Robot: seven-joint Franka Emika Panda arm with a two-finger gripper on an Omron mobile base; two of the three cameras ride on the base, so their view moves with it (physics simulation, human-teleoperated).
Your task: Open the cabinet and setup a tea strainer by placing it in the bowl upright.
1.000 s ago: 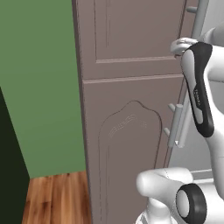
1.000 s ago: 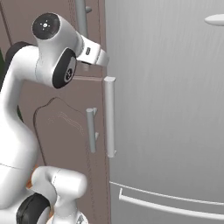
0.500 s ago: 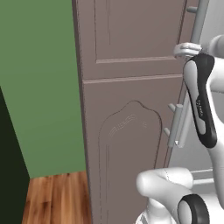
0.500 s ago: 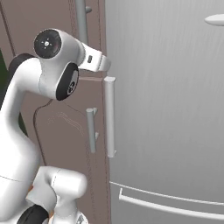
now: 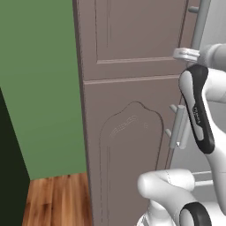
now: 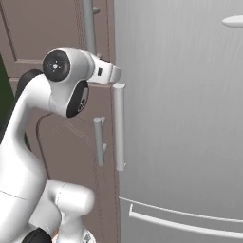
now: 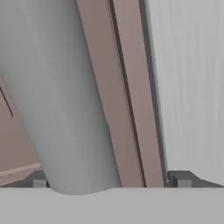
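The tall brown-mauve cabinet [image 5: 132,88] stood shut, its long grey cylindrical bar handle [image 7: 65,96] running down the upper door's right edge beside the brushed-steel refrigerator [image 6: 190,118]. The two-finger gripper [image 7: 109,181] stood spread wide with the bar between its dark fingertips [image 7: 39,180], evidently positioned to clamp and pull.
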